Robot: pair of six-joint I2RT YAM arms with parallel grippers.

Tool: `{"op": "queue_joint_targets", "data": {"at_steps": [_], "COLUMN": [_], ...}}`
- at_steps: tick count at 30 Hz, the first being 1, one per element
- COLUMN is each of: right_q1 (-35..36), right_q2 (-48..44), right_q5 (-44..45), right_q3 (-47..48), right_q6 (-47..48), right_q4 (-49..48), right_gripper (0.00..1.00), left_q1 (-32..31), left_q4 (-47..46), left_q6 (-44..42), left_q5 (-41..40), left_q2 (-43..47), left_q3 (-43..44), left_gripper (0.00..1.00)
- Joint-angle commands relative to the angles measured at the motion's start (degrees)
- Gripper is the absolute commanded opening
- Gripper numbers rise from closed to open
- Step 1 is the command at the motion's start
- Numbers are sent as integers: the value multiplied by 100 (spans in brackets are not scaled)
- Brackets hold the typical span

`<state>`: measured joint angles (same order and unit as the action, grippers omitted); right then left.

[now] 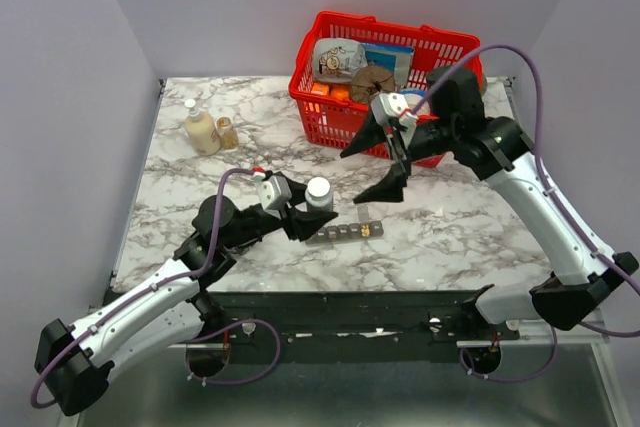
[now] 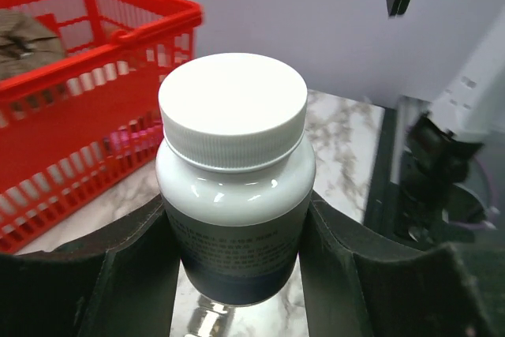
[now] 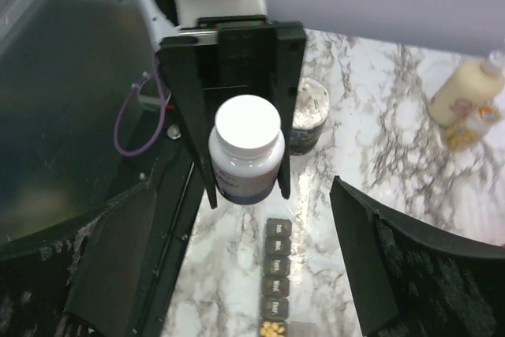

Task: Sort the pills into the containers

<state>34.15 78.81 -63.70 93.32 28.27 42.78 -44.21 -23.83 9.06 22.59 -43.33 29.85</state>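
Grey containers (image 1: 345, 233) lie left-to-right

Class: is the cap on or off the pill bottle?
On. The white ribbed cap sits squarely on the bottle held in the left hand.

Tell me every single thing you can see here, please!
pill bottle: one, white cap, held off the table
pill organizer strip: one, dark grey, flat on the table near the held bottle
pills: a few, yellow, in one open compartment of the strip
round tin: one, silvery, on the table by the held bottle
basket: one, red, back of the table, packets inside
cream bottle: one, back left
small jar: one, amber, beside the cream bottle
table: one, white-grey marble
left fingers: black, shut on the pill bottle
right fingers: black, open, above the strip
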Motion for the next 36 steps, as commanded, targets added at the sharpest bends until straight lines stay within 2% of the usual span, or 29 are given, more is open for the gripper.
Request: {"op": "queue_joint_targets", "data": {"at_steps": [1,2,5,9,13,16,20,22,23,26,29,30,31,32,33,34,35,36], "right_q1": [109,170,512,952,1041,1067,1085,1085,1085,1094,1094,1094,1085,1094,1085,1076,1067,1041], "right_q2": [20,99,293,293,372,381,425,434,434,408,381,364,338,320,285,258,232,197], "right_q5": [-916,-881,-767,-477,-301,-195,-160,-125,-108,-2,130,260,384,533,900,1164,1454,2075], "right_q3": [423,563,679,416,459,424,407,380,302,126,3,-128,-208,-313,-532,-699,-840,-981], "right_q6": [3171,3306,3561,3185,2956,2738,2605,2543,2456,2157,1578,1359,713,358,33,-763,-1119,-1418], "right_q4": [2355,2714,3146,2745,2674,2560,2524,2498,2393,2130,1709,1550,1322,842,593,304,-213,-435], "right_gripper": [100,100,100,98,93,87,71,66,60,50,44,42,39,31,29,28,25,23], "left_q1": [44,44,44,44,44,44,44,44,44,44,44,9,-26,-70,-114,-210,-281,-369], "left_q4": [371,388,599,880,1126,1311,1469,1469,1469,1356,1040,917,829,715,574,277,109,-76], "left_q6": [130,192,272,140,26,-106,-238,-273,-282,-308,-326,-387,-527,-580,-642,-694,-739,-791], "left_q5": [1913,2386,2803,3171,3331,3366,3235,3147,2981,2699,1884,1237,908,418,13,-853,-1366,-1815], "left_q2": [-148,-228,-509,-746,-1019,-1115,-1151,-1116,-1107,-967,-713,-642,-485,-405,-361,-317,-299,-316], "left_q3": [372,434,671,961,1172,1278,1357,1357,1357,1349,1287,1252,1226,1191,1103,1059,1024,910], "left_gripper": [0,0,0,0,0,0,0,0,0,0,0,0,0,0,0,0,0,0]}}
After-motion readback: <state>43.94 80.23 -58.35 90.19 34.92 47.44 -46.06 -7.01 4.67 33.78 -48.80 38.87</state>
